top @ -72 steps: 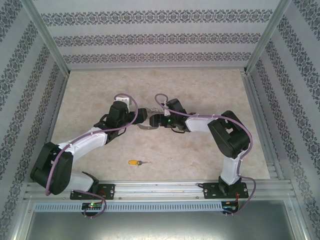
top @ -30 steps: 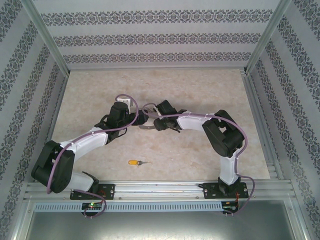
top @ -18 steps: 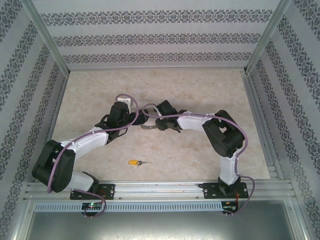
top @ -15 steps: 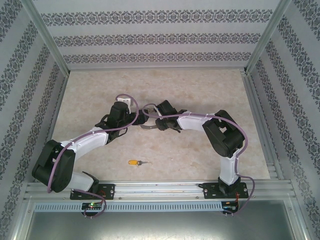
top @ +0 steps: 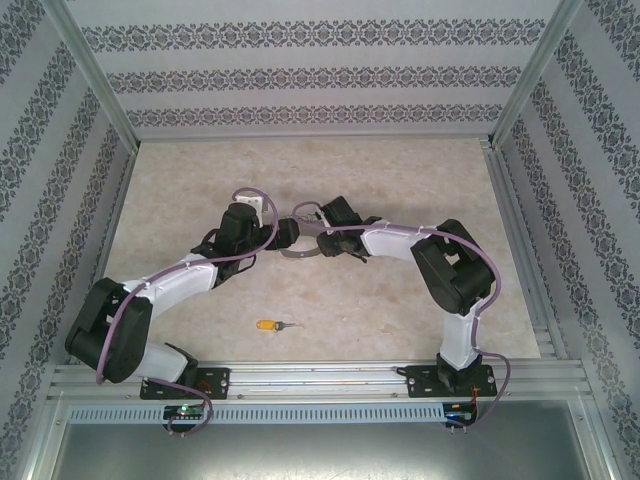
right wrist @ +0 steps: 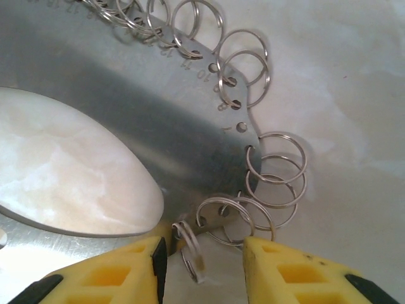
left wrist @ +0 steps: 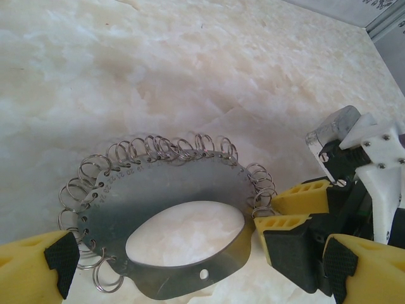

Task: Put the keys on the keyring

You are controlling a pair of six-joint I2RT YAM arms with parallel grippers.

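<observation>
"Two grippers on one hoop, and no key in either. Which step is this?"

"Readying the ring, I'd judge. The large flat grey metal keyring [left wrist: 166, 190], fringed with small wire split rings [left wrist: 158, 149], sits mid-table between the two wrists. The small key with the orange-yellow head [top: 267, 325] lies alone on the pale marbled table [top: 420, 180], nearer the arm bases and well apart from the hoop."

"What has the left gripper got?"

"Nothing that I can see. The left gripper [left wrist: 201, 259] is spread wide, with the hoop's near edge lying between its fingers. One black pad [left wrist: 61, 256] is just beside the fringe; the other is off beyond the right gripper."

"And the right?"

"The right gripper [right wrist: 204, 253] sits at the hoop's rim, its yellow fingers [right wrist: 107, 275] drawn close with a narrow gap between them. One or two split rings stand in that gap. Whether the pads actually pinch a ring or the plate's edge, I can't tell."

"So what next?"

"My guess is that one arm needs a firm hold on the plate so the hoop stays put. The other must then fetch the key by its head and thread it onto one split ring. With thin wire and little room, the ring could slip or the hoop could swivel."
</observation>
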